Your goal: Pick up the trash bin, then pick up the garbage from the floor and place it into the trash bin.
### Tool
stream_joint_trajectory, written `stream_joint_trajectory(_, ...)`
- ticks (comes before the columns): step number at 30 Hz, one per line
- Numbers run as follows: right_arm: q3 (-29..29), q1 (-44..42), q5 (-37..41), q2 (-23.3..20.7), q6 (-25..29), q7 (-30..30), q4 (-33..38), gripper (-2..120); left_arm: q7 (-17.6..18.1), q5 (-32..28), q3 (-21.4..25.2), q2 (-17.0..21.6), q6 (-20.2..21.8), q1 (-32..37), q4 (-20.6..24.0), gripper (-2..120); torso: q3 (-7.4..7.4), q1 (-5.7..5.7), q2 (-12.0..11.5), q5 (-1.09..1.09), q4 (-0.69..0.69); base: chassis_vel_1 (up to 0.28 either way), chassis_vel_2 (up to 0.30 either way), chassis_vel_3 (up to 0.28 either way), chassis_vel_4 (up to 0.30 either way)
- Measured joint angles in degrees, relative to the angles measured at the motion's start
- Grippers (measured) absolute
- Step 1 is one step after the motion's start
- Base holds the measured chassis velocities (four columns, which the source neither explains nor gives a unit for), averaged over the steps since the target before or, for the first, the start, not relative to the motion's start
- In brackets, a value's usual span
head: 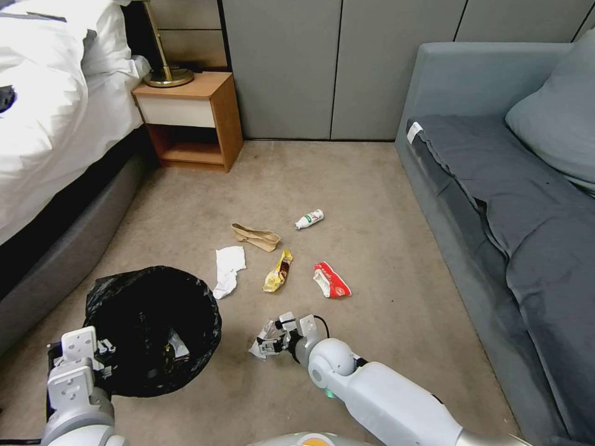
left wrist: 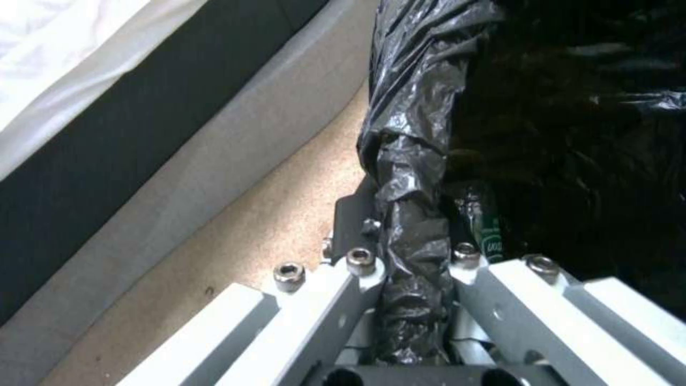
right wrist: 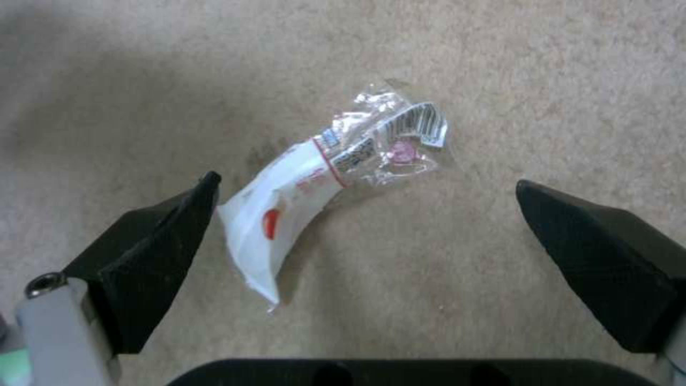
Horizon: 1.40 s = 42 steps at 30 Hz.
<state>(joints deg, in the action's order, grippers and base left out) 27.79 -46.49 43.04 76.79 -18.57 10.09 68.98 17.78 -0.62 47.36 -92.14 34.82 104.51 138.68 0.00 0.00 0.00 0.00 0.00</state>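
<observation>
The trash bin [head: 155, 328], lined with a glossy black bag, stands low on the left over the carpet. My left gripper [head: 93, 353] is shut on its bagged rim [left wrist: 411, 236]. A green-labelled bottle [left wrist: 490, 236] lies inside. My right gripper [head: 282, 331] hovers open just above a crumpled clear and white wrapper [head: 263, 342], which lies between the black fingertips [right wrist: 179, 225] in the right wrist view [right wrist: 321, 182]. More garbage lies beyond: a small bottle [head: 309, 218], a brown paper bag [head: 255, 236], a white paper scrap [head: 228, 269], a yellow wrapper [head: 277, 271] and a red wrapper [head: 330, 280].
A bed [head: 56, 124] with a grey base runs along the left, close to the bin. A wooden nightstand [head: 189, 118] stands at the back left. A grey sofa [head: 508, 204] lines the right side. Grey wall panels [head: 334, 68] close the back.
</observation>
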Motion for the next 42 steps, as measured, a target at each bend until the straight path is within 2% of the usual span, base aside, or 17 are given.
stream_joint_trajectory(9, -0.8, 1.2, -2.0, 2.1, 2.3, -2.9, -5.6, 100, 0.0, 0.6, -0.6, 0.0, -0.1, 0.0, -0.1, 1, 0.00, 0.00, 0.0, 0.00, 0.00, 0.000, 0.000, 0.000, 0.000)
stream_joint_trajectory(14, -1.2, 1.6, -3.9, 3.2, 3.7, -4.6, -8.5, 94, 0.0, 0.8, -0.9, 0.0, -0.2, 0.2, -0.1, 1, 0.00, 0.00, 0.0, 0.00, 0.00, 0.000, 0.000, 0.000, 0.000)
stream_joint_trajectory(16, -1.4, 2.0, -4.7, 3.8, 4.4, -5.3, -9.9, 89, 0.0, 0.8, -0.9, 0.0, -0.2, 0.3, -0.1, 1, 0.00, 0.00, 0.0, 0.00, 0.00, 0.000, 0.000, 0.000, 0.000)
stream_joint_trajectory(17, -1.5, 2.3, -5.2, 4.4, 4.9, -6.0, -11.1, 82, 0.1, 0.9, -0.9, 0.0, -0.2, 0.3, -0.1, 1, 0.00, 0.00, 0.0, 0.00, 0.00, 0.000, 0.000, 0.000, 0.000)
stream_joint_trajectory(19, -1.6, 2.4, -5.4, 4.7, 5.1, -6.3, -11.6, 80, 0.1, 0.9, -0.9, 0.0, -0.2, 0.3, -0.2, 1, 0.00, 0.00, 0.0, 0.00, 0.00, 0.000, 0.000, 0.000, 0.000)
stream_joint_trajectory(21, -1.8, 2.9, -5.9, 5.9, 5.7, -7.5, -14.0, 68, 0.1, 1.0, -1.1, 0.0, -0.3, 0.4, -0.2, 1, 0.00, 0.00, 0.0, 0.00, 0.00, 0.000, 0.000, 0.000, 0.000)
stream_joint_trajectory(22, -1.8, 2.9, -5.9, 5.9, 5.7, -7.5, -14.0, 68, 0.1, 1.0, -1.1, 0.0, -0.3, 0.4, -0.2, 1, 0.00, 0.00, 0.0, 0.00, 0.00, 0.000, 0.000, 0.000, 0.000)
stream_joint_trajectory(24, -2.2, 3.6, -7.2, 7.6, 6.7, -9.2, -17.1, 58, 0.1, 1.3, -1.3, 0.0, -0.4, 0.5, -0.3, 1, 0.00, -0.01, 0.0, -0.01, 0.00, 0.000, 0.000, 0.000, 0.000)
stream_joint_trajectory(25, -2.2, 3.6, -7.2, 7.6, 6.7, -9.2, -17.1, 58, 0.1, 1.3, -1.3, 0.0, -0.4, 0.5, -0.3, 1, 0.00, -0.01, 0.0, -0.01, 0.00, 0.000, 0.000, 0.000, 0.000)
stream_joint_trajectory(26, -2.6, 4.0, -7.7, 8.7, 7.1, -10.1, -19.0, 49, 0.1, 1.4, -1.3, 0.0, -0.4, 0.6, -0.3, 1, 0.00, -0.01, 0.0, 0.00, 0.00, 0.000, 0.000, 0.000, 0.000)
stream_joint_trajectory(28, -3.0, 4.3, -8.2, 9.6, 7.6, -11.1, -20.8, 42, 0.1, 1.5, -1.3, 0.0, -0.5, 0.6, -0.4, 1, -0.01, -0.01, 0.0, -0.02, -0.02, 0.000, 0.000, 0.000, 0.000)
stream_joint_trajectory(30, -3.1, 4.4, -8.2, 10.0, 7.7, -11.2, -21.5, 40, 0.1, 1.5, -1.3, 0.0, -0.5, 0.6, -0.4, 1, -0.01, -0.01, 0.0, -0.01, -0.03, 0.000, 0.000, 0.000, 0.000)
stream_joint_trajectory(31, -3.5, 4.4, -8.5, 10.5, 8.0, -11.6, -22.6, 32, 0.1, 1.5, -1.3, 0.0, -0.5, 0.6, -0.5, 1, -0.01, -0.01, 0.0, -0.04, -0.05, 0.000, 0.000, 0.000, 0.000)
stream_joint_trajectory(37, -3.9, 4.3, -8.8, 10.9, 8.5, -11.7, -23.5, 17, 0.1, 1.6, -1.4, 0.0, -0.5, 0.5, -0.6, 1, -0.01, -0.01, 0.0, -0.01, -0.03, 0.000, 0.000, 0.000, 0.000)
stream_joint_trajectory(40, -4.0, 4.1, -9.2, 10.8, 8.8, -11.8, -23.5, 0, 0.1, 1.6, -1.4, 0.0, -0.5, 0.4, -0.6, 1, -0.01, -0.01, 0.0, 0.03, 0.03, 0.000, 0.000, 0.000, 0.000)
stream_joint_trajectory(42, -4.0, 4.0, -9.3, 10.8, 8.8, -11.8, -23.4, 0, 0.1, 1.6, -1.4, 0.0, -0.5, 0.4, -0.6, 1, -0.01, -0.01, 0.0, 0.03, 0.04, 0.000, 0.000, 0.000, 0.000)
